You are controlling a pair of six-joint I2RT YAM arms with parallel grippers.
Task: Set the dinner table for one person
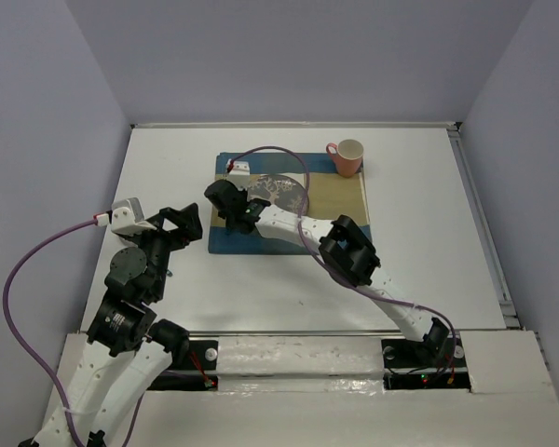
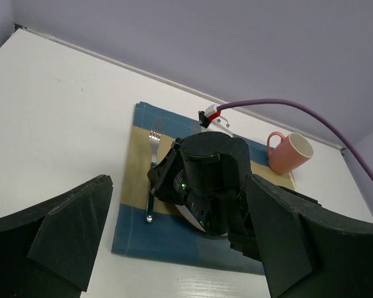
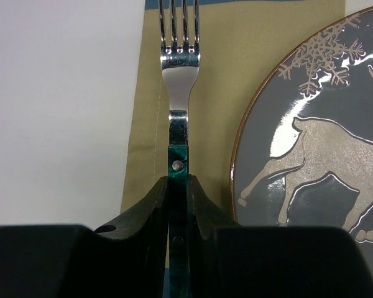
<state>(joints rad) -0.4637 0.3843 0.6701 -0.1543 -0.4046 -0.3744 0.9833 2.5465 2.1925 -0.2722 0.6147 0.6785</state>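
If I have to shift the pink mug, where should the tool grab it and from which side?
Probably best to pinch the pink mug at the rim wall from straight above, one finger inside and one outside: it stands upright, mouth open. Take the rim's right side, clear of the handle, which sticks out to the left.

Walled on three sides in plain lilac-grey: back wall point(image 1: 289, 56), left wall point(image 1: 37, 140), right wall point(image 1: 531, 112). Lit softly and evenly. Filled below by a white table point(image 1: 419, 261), with a rail point(image 1: 486, 228) along its right edge.
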